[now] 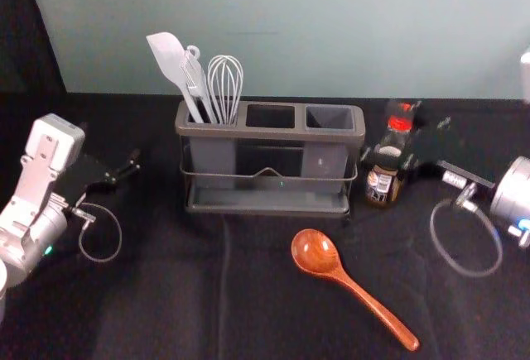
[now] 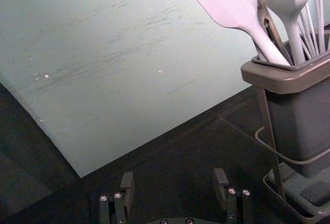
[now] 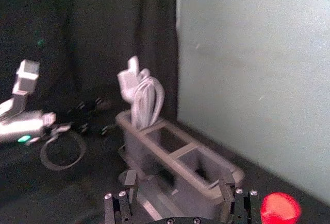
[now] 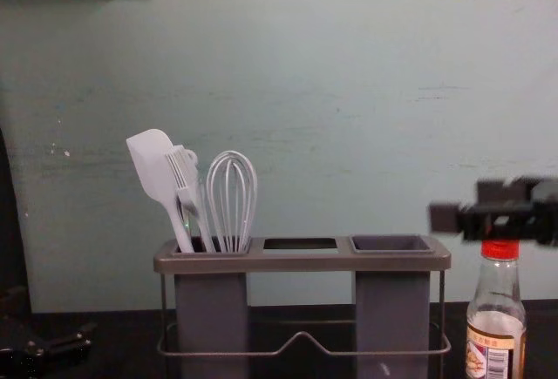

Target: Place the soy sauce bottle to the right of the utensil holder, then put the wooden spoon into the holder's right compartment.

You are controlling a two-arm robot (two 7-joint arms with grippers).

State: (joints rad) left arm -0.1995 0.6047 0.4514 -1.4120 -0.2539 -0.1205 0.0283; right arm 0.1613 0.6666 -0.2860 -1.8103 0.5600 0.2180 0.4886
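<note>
Head view: soy sauce bottle (image 1: pixel 383 180) upright right of the holder (image 1: pixel 265 132), looks placed — my right gripper (image 3: pixel 179 176) near it, left gripper (image 2: pixel 174 176) left of the holder, both jaws open — wooden spoon (image 1: pixel 315 252) on tabletop (image 1: pixel 166 310), insertion remaining.

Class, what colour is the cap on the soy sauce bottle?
The cap is red, clearest in the chest view.

Behind the right claw (image 4: pixel 471 207) stands a scuffed grey-green wall (image 4: pixel 349 91); below the claw, a black-draped tabletop (image 1: pixel 166 294); well left, a dark curtain (image 3: pixel 154 44).
</note>
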